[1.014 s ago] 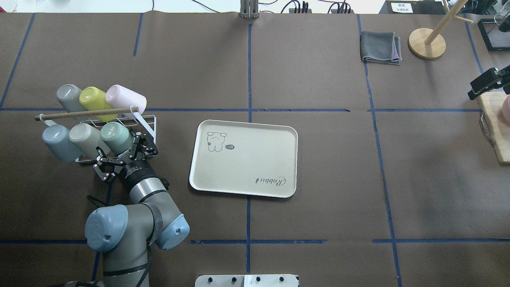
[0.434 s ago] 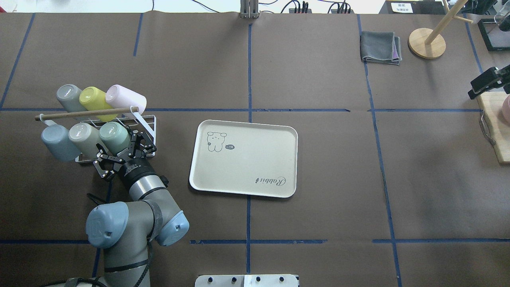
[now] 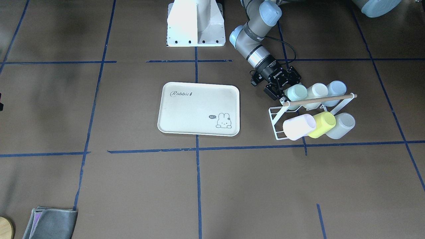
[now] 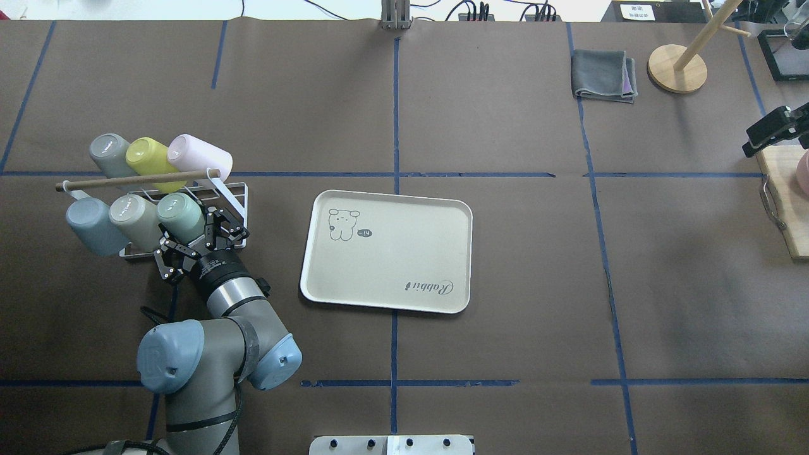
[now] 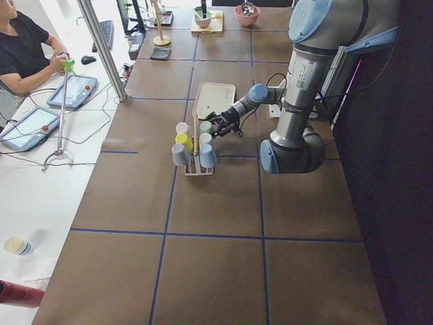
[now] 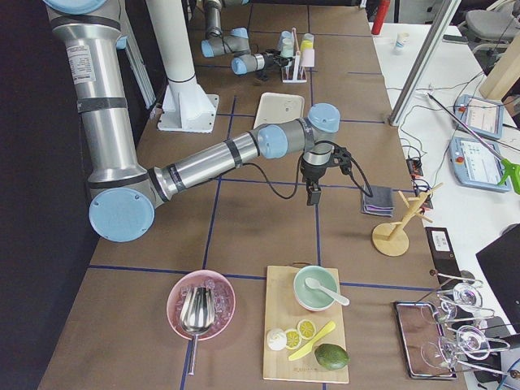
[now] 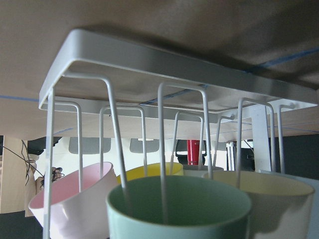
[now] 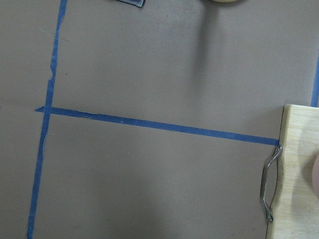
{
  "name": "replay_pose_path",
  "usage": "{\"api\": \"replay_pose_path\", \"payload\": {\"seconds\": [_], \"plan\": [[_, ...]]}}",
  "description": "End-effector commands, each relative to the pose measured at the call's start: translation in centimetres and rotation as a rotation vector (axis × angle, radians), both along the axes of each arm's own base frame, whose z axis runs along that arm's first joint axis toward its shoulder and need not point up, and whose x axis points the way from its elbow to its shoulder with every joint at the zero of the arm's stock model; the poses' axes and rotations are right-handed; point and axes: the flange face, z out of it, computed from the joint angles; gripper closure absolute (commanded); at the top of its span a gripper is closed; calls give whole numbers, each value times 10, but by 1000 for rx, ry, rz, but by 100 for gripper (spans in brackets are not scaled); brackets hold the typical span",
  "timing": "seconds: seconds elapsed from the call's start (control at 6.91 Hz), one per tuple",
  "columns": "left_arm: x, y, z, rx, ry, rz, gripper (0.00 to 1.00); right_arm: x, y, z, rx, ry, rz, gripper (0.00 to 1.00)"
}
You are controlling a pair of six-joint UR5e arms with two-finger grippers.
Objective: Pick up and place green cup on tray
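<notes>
We are at the grasp step. The green cup [image 4: 181,215] sits on a prong of the white wire rack [image 4: 237,188] near the worktop's left end. It is in the row nearer the robot and is the cup closest to the tray [image 4: 392,272], which lies at the middle of the worktop with nothing on it.

The left fingers [image 4: 219,229] are spread wide on either side of the cup's mouth end and hold nothing. Whether they touch its wall we cannot tell.

In the left wrist view the cup's rim fills the bottom edge, with the prong running into it. Next, we judge, the fingers should close on the wall near the rim. They should then draw the cup back along the prong without dragging the rack or jostling the beige cup [image 4: 134,218] just beside it.

The right fingers [image 4: 772,131] hover at the worktop's right edge, well apart. They are wide open.
</notes>
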Motion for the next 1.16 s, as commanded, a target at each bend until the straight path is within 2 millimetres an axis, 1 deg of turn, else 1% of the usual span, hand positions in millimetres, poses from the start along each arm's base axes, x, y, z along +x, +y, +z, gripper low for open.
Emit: {"api": "replay_pose_path", "payload": {"seconds": [0.0,0.14,0.29,0.72,1.01], "plan": [[0,-1,-1,1,4,1,81,0,0,0,-2,0,2,0],[-1,-2,-2,1,4,0,89,0,0,0,-2,0,2,0],[-5,-4,-3,0,2,-4,93,0,0,0,-2,0,2,0],[-12,-4,-7,-2,-5,-8,98,0,0,-2,0,-1,3,0],[-17,-3,-15,-2,-9,-10,99,0,-1,-2,0,-1,4,0]]}}
